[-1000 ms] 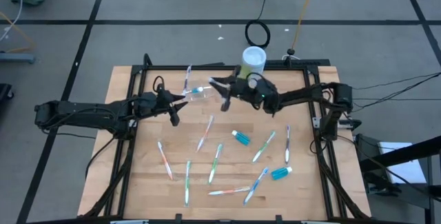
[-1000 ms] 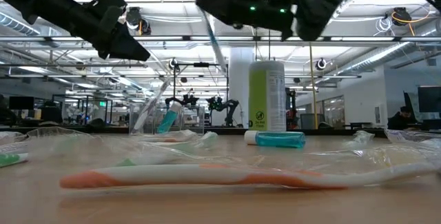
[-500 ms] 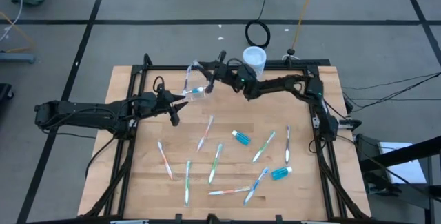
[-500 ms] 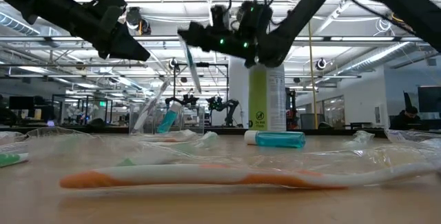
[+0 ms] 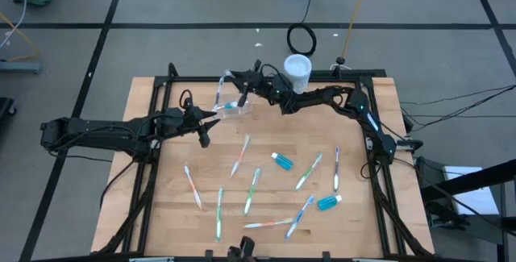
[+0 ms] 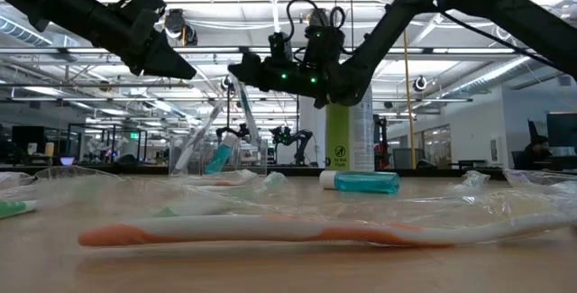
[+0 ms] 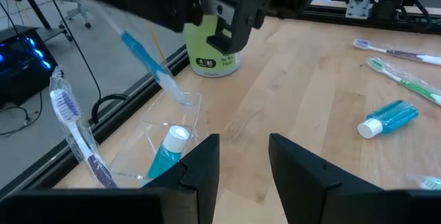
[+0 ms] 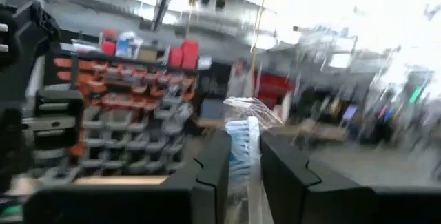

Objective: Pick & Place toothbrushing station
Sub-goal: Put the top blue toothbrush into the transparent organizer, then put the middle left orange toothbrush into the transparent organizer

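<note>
The clear holder (image 5: 230, 107) stands on the table at the far left, also in the left wrist view (image 7: 196, 110). It holds a blue toothpaste tube (image 7: 165, 154) and a pale toothbrush (image 7: 79, 138) that leans out over its rim. My right gripper (image 5: 246, 93) is above the holder, shut on a wrapped blue toothbrush (image 7: 153, 69). My left gripper (image 5: 203, 125) is open and empty, just left of the holder and clear of the table; its fingers show in its wrist view (image 7: 241, 156). My right gripper pinches the wrapped blue toothbrush (image 6: 245, 104) between its two fingers near the head end (image 8: 241, 145); the bristled head sticks out past the fingertips. The brush hangs tilted below the gripper. Its lower end (image 7: 186, 102) is at the holder's rim; I cannot tell whether it touches.
A tall white-and-green canister (image 5: 297, 68) stands just right of the holder. Several toothbrushes (image 5: 252, 191) and two blue toothpaste tubes (image 5: 281, 160) (image 5: 328, 203) lie scattered over the middle and near part of the wooden table. A black frame (image 5: 161, 101) runs around the table top.
My right gripper has gone toward the table's left and far edges and down, from beside the canister to above the holder. It has carried the blue toothbrush along, and the brush's lower end has come down to the holder's rim.
</note>
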`<state>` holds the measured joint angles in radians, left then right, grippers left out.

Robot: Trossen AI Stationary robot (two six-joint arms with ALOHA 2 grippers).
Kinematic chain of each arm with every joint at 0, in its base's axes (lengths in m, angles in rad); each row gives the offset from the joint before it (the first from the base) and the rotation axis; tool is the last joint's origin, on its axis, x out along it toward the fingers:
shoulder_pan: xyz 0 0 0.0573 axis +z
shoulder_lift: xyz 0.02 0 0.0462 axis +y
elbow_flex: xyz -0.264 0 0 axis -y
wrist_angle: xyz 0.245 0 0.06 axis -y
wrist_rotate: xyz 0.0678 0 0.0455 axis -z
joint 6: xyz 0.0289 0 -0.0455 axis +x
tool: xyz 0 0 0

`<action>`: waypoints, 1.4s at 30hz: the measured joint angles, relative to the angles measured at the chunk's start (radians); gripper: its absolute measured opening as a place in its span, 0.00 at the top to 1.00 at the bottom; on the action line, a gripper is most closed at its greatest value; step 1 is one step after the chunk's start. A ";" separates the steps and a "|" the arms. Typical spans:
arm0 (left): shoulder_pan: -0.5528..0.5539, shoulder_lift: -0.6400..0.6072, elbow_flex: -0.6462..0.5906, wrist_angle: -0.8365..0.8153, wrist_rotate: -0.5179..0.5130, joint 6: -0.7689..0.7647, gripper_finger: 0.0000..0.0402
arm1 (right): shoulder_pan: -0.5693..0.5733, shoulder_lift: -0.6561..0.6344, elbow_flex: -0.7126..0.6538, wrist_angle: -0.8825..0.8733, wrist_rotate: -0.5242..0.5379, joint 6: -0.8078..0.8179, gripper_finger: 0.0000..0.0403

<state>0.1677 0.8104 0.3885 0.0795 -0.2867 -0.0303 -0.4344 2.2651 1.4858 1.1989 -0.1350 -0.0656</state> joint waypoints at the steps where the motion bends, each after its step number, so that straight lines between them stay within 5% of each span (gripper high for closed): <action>1: 0.000 0.000 0.000 0.000 0.000 0.000 0.67 | -0.004 -0.010 0.000 -0.038 0.000 0.021 0.82; 17: 0.000 0.000 0.000 0.036 0.000 0.001 0.67 | -0.024 -0.037 0.001 -0.109 0.003 0.041 0.49; 27: 0.000 0.000 0.000 0.023 0.000 -0.002 0.67 | -0.004 -0.081 -0.004 -0.113 -0.067 0.059 0.44; 32: 0.000 0.001 0.000 0.019 0.002 -0.037 0.67 | 0.044 -0.229 -0.010 -0.467 -0.178 0.035 0.46; 35: 0.000 0.001 0.000 0.011 0.006 -0.052 0.67 | 0.088 -0.333 -0.016 -0.798 -0.177 -0.115 0.47; 42: 0.000 0.001 0.000 -0.077 0.198 -0.248 0.67 | 0.268 -0.543 -0.126 -1.291 0.218 -0.262 0.47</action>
<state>0.1677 0.8112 0.3885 0.0029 -0.0883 -0.2780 -0.1660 1.7216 1.3600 -0.0917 0.0834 -0.3278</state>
